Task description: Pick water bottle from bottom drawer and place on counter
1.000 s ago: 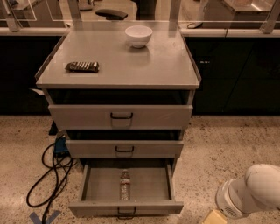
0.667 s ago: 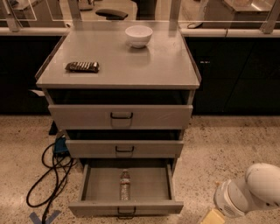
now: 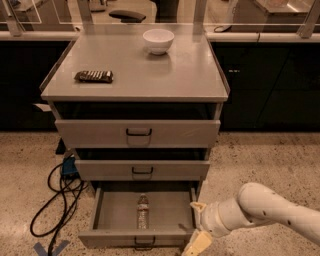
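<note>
Likely lab or office workspace: grey metal drawer cabinet (image 3: 175,132), speckled floor (image 3: 270,160), glass-panelled ledge (image 3: 260,36), office chair (image 3: 127,15) beyond glass, loose cables (image 3: 60,200). Robot gripper (image 3: 196,227) low right, beside bottom drawer (image 3: 115,210).

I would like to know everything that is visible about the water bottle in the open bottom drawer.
The water bottle is small, of clear plastic, with a pale cap and a pale label band. It lies flat on the grey floor of the pulled-out bottom drawer, near the middle, cap toward the back. Nothing else touches it. The gripper hangs beside the drawer's right front corner, apart from the bottle.
</note>
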